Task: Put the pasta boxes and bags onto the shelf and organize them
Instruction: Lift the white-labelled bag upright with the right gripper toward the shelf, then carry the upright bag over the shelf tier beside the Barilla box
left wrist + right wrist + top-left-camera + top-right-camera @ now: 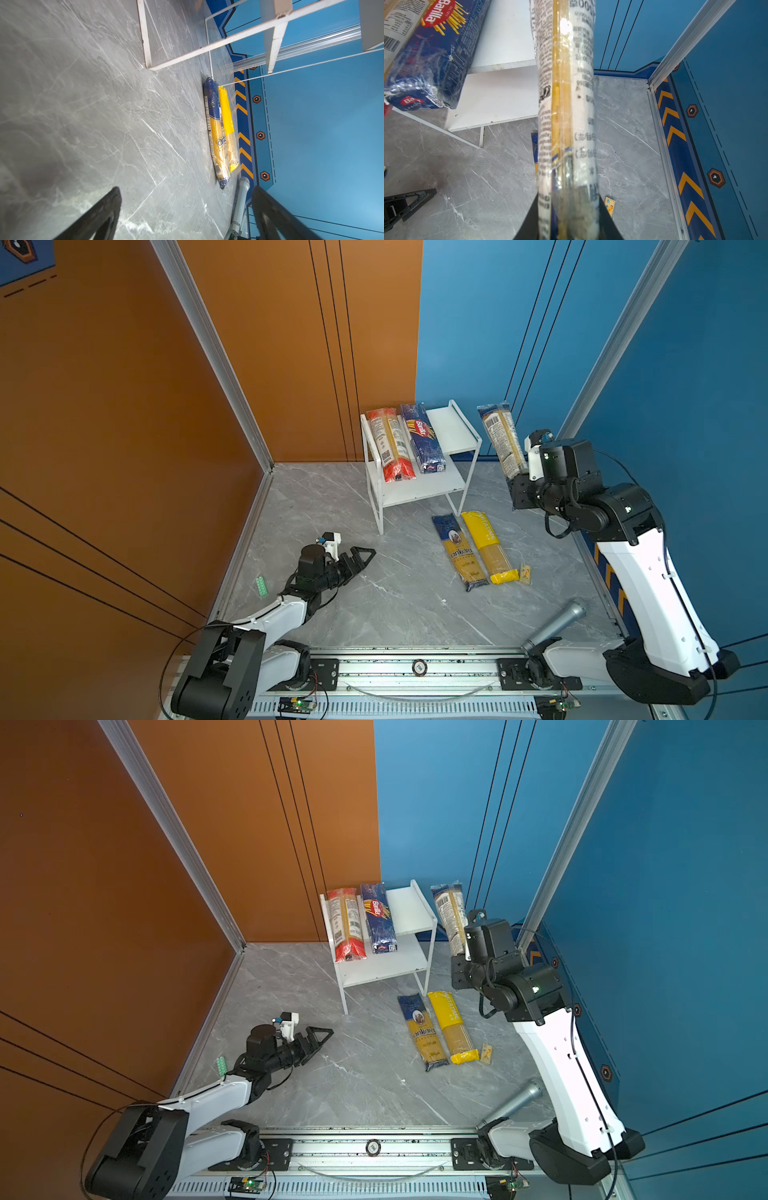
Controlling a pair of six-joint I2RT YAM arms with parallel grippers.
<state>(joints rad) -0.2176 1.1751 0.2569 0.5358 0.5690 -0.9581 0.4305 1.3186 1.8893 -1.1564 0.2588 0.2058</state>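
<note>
Bright even light — soft shadows, blurred wrist-view foregrounds

Grey marble-pattern bench [374, 605]: smooth, low sheen, white veining. White two-tier shelf [451, 429] at 12 o'clock: matt flat boards, thin white-painted metal frame. Dark blue Barilla spaghetti pack [431, 62]: glossy, crinkled plastic film. Clear spaghetti pack with white printed label [564, 83]: shiny wrinkled film with a glare spot. Bright yellow spaghetti pack [488, 543] and blue-yellow portrait spaghetti pack [459, 549], 3 o'clock: glossy film. Grey metal tube [557, 624], 5 o'clock: dull satin finish. Left end effector [369, 555]: matt black plastic.
</note>
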